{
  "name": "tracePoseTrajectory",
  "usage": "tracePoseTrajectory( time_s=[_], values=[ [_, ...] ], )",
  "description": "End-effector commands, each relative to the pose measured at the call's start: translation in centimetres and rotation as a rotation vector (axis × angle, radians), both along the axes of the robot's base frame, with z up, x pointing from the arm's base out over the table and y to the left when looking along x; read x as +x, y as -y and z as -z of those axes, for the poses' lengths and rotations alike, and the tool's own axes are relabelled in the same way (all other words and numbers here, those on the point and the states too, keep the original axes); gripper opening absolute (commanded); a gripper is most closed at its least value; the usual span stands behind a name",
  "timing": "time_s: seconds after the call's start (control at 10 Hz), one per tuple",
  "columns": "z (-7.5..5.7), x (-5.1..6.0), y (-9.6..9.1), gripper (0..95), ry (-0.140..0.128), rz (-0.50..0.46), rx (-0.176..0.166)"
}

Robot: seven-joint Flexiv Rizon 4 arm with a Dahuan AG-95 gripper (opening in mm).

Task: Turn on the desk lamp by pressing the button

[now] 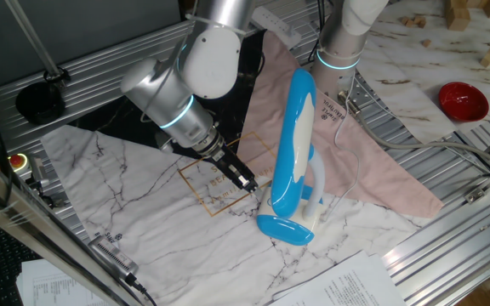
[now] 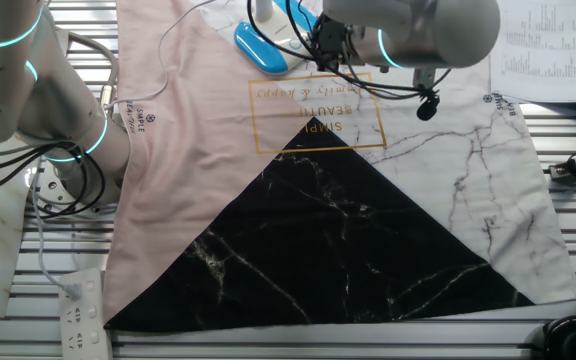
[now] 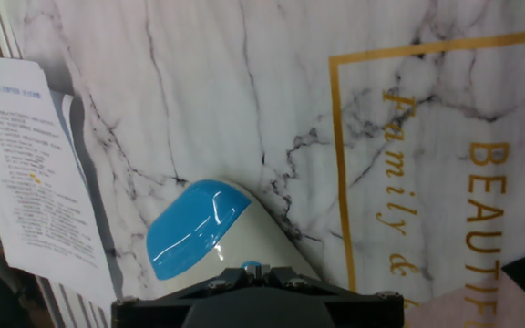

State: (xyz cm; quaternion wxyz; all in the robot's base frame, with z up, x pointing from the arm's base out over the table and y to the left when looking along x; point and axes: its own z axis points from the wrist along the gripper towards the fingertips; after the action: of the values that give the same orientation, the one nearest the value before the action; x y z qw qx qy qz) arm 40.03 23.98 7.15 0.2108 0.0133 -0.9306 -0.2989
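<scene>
robot lab, aluminium-frame table (image 1: 449, 242), second arm (image 1: 347, 34)

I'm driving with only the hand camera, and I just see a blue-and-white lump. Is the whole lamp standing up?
Observer: Yes. The lamp stands on its blue foot, with its long head tilted up above it.
Operator: Where's my pincer?
Observer: The pincer is low over the cloth, right beside the lamp's lower end. I can't tell if it touches.
Operator: Anything else nearby?
Observer: A red bowl sits well away, on the lamp's other side.
</scene>
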Motion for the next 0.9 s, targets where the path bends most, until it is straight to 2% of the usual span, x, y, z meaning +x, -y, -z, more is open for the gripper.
tracePoseTrajectory(
  time_s=[0.1,0.3,0.5,0.9],
  values=[
    [-0.3,-0.2,0.1,0.0,-0.018,0.004,0.013],
    [-0.3,-0.2,0.0,0.0,-0.027,0.014,0.008],
    [-0.1,0.1,-0.1,0.0,-0.025,0.02,0.006],
    [0.5,1.2,-1.0,0.0,-0.025,0.047,-0.005]
  ],
)
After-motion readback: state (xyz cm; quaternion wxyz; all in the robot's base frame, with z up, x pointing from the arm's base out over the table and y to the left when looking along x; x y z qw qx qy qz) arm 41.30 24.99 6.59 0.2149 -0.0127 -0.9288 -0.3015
